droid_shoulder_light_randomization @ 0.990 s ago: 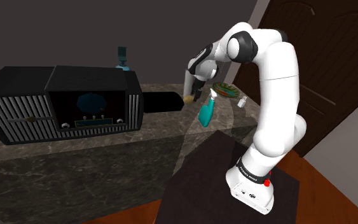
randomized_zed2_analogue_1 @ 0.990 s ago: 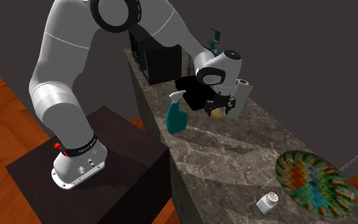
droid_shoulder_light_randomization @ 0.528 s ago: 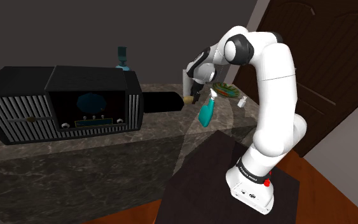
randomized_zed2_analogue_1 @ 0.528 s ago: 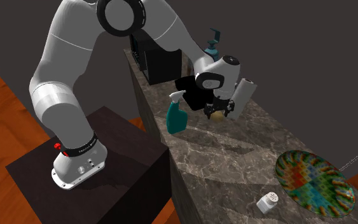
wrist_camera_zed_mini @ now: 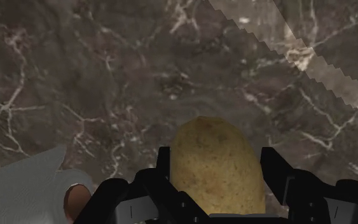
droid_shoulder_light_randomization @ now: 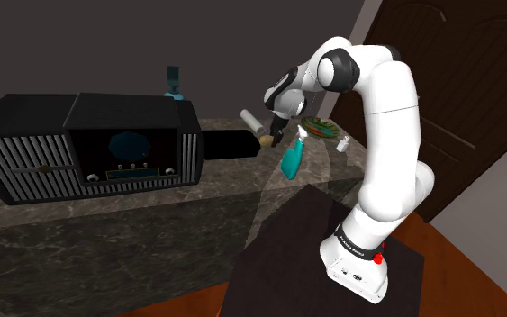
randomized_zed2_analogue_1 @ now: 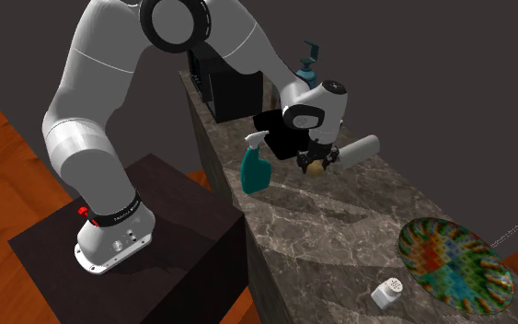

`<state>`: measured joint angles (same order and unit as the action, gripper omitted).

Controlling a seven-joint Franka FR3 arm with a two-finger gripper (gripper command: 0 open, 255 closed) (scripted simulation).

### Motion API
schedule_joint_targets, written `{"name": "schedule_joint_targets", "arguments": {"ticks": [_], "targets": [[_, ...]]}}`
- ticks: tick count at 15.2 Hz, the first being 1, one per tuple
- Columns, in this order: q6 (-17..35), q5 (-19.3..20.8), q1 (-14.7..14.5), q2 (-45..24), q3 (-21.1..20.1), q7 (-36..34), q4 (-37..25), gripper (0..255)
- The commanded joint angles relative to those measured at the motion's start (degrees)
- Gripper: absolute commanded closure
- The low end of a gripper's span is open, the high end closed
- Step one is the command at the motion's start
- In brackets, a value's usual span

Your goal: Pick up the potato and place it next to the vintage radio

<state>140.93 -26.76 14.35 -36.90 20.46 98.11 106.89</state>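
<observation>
1. Hand (wrist_camera_zed_mini: 217,158) is clamped on the potato (wrist_camera_zed_mini: 219,172), one black finger each side.
2. Potato sits low over the dark marble table (randomized_zed2_analogue_1: 339,225); can't tell if it's touching.
3. In 2nd ext. view it's between a teal spray bottle (randomized_zed2_analogue_1: 255,167) & a pale paper roll (randomized_zed2_analogue_1: 358,149) lying on its side, just beside the hand.
4. Vintage radio (droid_shoulder_light_randomization: 89,149), black w/ slatted front, stands at shoulder view's left, apart from potato.
5. Colourful plate (randomized_zed2_analogue_1: 454,260) & small shaker (randomized_zed2_analogue_1: 387,293) lie at 2nd ext. view's lower right, well apart from hand.
</observation>
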Motion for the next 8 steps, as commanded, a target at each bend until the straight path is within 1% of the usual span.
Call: {"name": "schedule_joint_targets", "arguments": {"ticks": [1,6,8], "targets": [[0.0,0.0,0.0,0.0,0.0,0.0,0.0,255],[0.0,0.0,0.0,-0.1,0.0,0.0,0.0,255],[-0.9,0.6,-0.4,1.1,0.5,-0.5,0.2,255]]}}
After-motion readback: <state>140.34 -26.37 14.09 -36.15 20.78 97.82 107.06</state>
